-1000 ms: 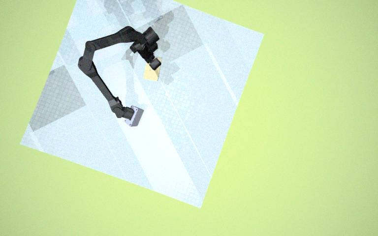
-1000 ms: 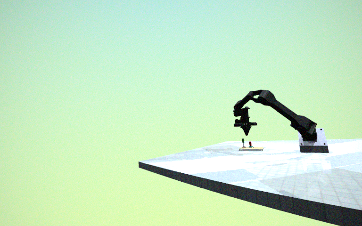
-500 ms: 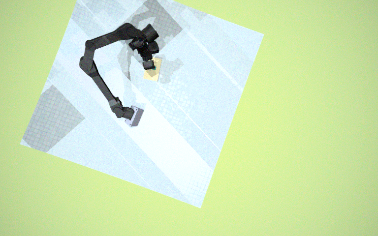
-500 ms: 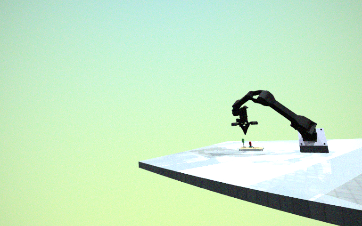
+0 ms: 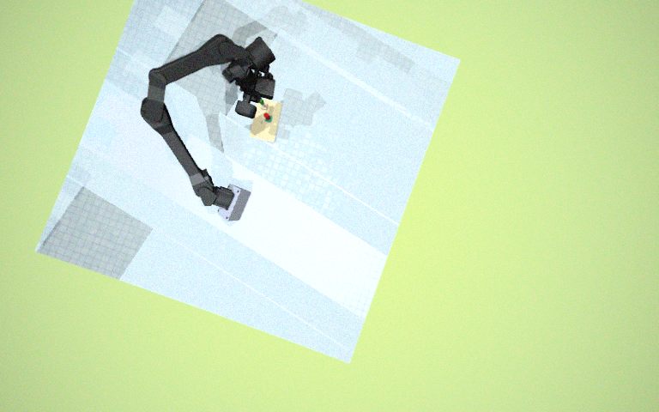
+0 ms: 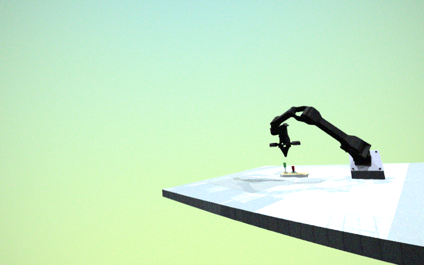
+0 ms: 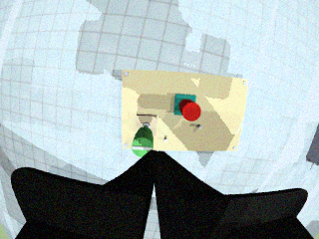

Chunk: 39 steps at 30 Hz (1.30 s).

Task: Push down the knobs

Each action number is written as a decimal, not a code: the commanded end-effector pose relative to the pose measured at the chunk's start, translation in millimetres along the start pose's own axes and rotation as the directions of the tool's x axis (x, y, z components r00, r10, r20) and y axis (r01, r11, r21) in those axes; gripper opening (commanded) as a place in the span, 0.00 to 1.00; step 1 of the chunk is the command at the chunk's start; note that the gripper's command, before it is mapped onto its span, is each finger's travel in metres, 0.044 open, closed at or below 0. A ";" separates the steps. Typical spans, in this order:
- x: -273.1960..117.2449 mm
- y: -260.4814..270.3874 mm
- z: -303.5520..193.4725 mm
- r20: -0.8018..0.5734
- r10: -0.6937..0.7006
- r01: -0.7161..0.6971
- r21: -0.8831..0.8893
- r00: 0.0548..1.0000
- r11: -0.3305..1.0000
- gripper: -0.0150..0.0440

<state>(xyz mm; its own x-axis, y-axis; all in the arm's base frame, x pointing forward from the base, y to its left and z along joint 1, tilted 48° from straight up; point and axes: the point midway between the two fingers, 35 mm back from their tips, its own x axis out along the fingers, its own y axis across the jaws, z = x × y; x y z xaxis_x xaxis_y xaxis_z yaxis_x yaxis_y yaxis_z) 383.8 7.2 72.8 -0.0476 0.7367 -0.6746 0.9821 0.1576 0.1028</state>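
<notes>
The circuit board (image 5: 264, 137) (image 7: 135, 82) stands on short legs. The green knob (image 5: 262, 101) (image 6: 284, 164) (image 7: 143, 142) stands high, with a thin bare shaft (image 6: 285, 170) below it. The red knob (image 5: 267, 116) (image 6: 292, 168) (image 7: 191, 112) stands lower, close above its teal potentiometer (image 7: 178, 99); whether they touch cannot be told. My gripper (image 6: 285, 155) (image 7: 156, 157) is shut and empty, pointing down. In the exterior view its tips are a little above the green knob's top, not touching. In the wrist view they are just right of that knob.
The arm's base (image 5: 235, 202) (image 6: 368, 168) stands on the table, on the right in the exterior view. Small parts (image 7: 198, 125) (image 7: 165, 137) stick up from the board near the knobs. The table's edge (image 6: 239, 213) runs across the front of the exterior view.
</notes>
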 end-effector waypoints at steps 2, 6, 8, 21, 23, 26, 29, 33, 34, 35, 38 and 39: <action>-1.1 1.7 -0.3 0.001 -0.008 0.007 0.149 1.000 0.989 0.25; -2.9 3.4 -2.1 -0.001 -0.010 0.010 0.285 1.000 0.958 0.25; -3.7 4.2 -3.0 -0.002 -0.012 0.012 0.351 1.000 0.936 0.25; -9.4 9.4 -9.0 -0.006 -0.021 0.019 0.725 1.000 0.688 0.25; -10.2 10.2 -9.9 -0.007 -0.022 0.019 0.771 1.000 0.636 0.25; -10.9 10.7 -10.6 -0.008 -0.023 0.020 0.804 1.000 0.595 0.25; -10.9 10.7 -10.6 -0.008 -0.023 0.020 0.804 1.000 0.595 0.25; 7.5 10.5 -10.9 -0.008 -0.023 0.020 0.803 1.000 0.595 0.25; 9.1 10.4 -11.0 -0.008 -0.023 0.020 0.803 1.000 0.595 0.25; 9.1 10.4 -11.0 -0.008 -0.023 0.020 0.803 1.000 0.595 0.25; 9.8 10.4 -11.0 -0.008 -0.023 0.020 0.803 1.000 0.595 0.25; 10.5 10.4 -11.0 -0.008 -0.023 0.020 0.803 1.000 0.595 0.25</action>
<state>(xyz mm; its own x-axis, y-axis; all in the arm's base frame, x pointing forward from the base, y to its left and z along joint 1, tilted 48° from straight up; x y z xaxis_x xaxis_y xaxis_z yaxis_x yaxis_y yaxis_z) 391.0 23.8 73.6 -0.0810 0.7357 -0.6724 0.7317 -0.4142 -0.5414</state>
